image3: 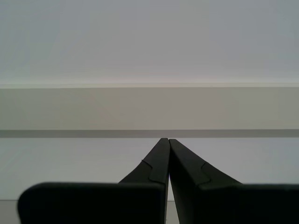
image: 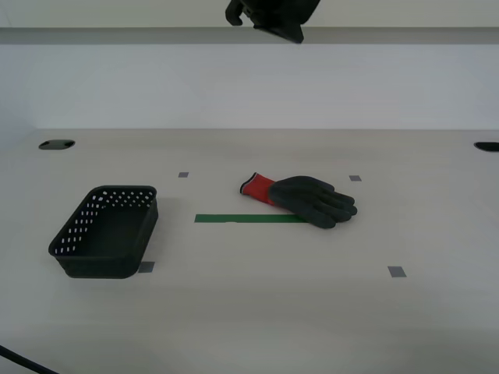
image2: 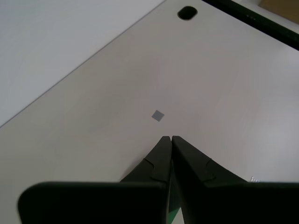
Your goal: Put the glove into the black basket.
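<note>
The glove [image: 304,199], dark grey with a red cuff, lies flat on the table right of centre in the exterior view, fingers pointing to the view's right. The black basket [image: 101,269] stands empty at the view's left, well apart from the glove. A dark part of an arm [image: 269,19] hangs at the top edge, high above the table; the wrist views do not show which arm it is. My first gripper [image3: 167,140] is shut and empty, facing the wall. My second gripper [image2: 170,138] is shut and empty above bare table. The second wrist view shows a bit of the glove behind the fingers; neither wrist view shows the basket.
A green tape strip [image: 249,219] lies just in front of the glove. Small grey tape squares [image: 397,272] dot the table; one shows in the second wrist view [image2: 158,115]. Cable holes [image: 56,144] sit at the table's back corners. A white wall stands behind.
</note>
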